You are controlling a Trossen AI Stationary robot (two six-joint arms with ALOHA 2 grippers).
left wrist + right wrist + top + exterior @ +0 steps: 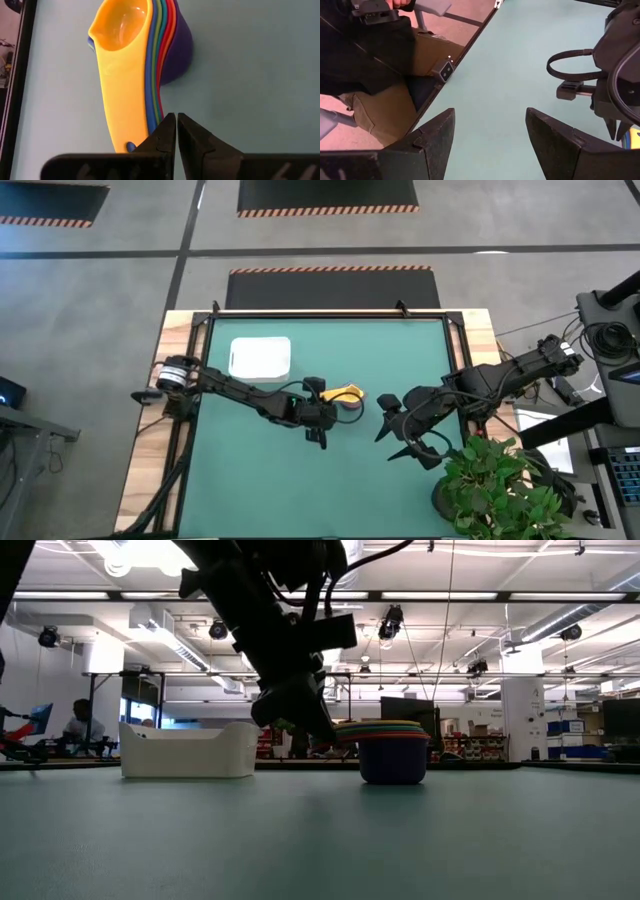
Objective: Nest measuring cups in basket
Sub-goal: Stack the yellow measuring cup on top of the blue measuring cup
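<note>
The measuring cups point(347, 395) stand nested in one stack mid-table, yellow on top and purple at the bottom. The purple cup's base rests on the green mat point(392, 765). Their handles point(150, 100) fan back toward my left gripper point(176, 122). That gripper is shut, with its tips beside the handles' free ends, just above the mat point(300, 720). The white basket point(260, 358) sits on the table toward the far left, holding nothing that shows. My right gripper point(395, 430) hovers open to the right of the stack and touches nothing. My left gripper comes slanting steeply down to the handles, its shut fingertips point(167, 120) right beside the edge of the stacked handles point(159, 112). I cannot tell whether they touch. The stack stands upright on the mat.
A potted plant point(500, 490) leans over the table's near right corner, close to my right arm. A seated person point(375, 85) is beyond the table's edge. Bare green mat point(300, 490) lies between the stack and the near edge.
</note>
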